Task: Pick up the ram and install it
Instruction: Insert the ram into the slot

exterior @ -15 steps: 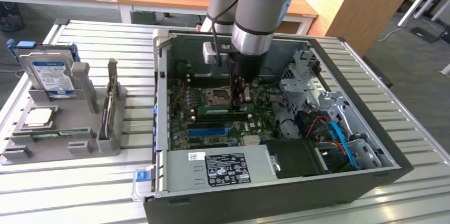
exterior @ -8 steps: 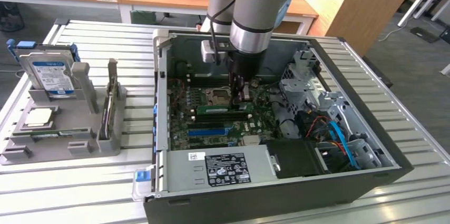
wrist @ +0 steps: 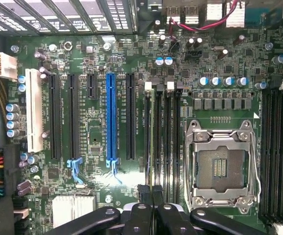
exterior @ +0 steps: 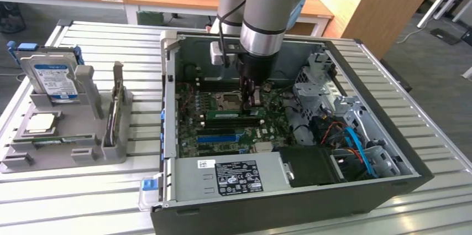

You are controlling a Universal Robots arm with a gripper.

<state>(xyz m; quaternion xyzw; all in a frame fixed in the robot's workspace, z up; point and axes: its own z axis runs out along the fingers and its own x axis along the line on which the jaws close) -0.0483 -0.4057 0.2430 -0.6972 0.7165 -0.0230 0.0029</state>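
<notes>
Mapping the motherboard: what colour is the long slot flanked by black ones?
The slot is blue; wrist view.

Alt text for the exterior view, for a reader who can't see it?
The robot arm reaches down into an open computer case, its shut gripper at the motherboard beside the CPU socket, next to a green ram stick standing in a slot. At the exterior view's left, a grey tray holds a hard drive.

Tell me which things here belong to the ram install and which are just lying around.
In the job: the ram, standing in a slot of the motherboard; the gripper, closed on the ram; the open computer case.
Lying about: the hard drive and the CPU chip, both in the grey holder beside the case.
</notes>
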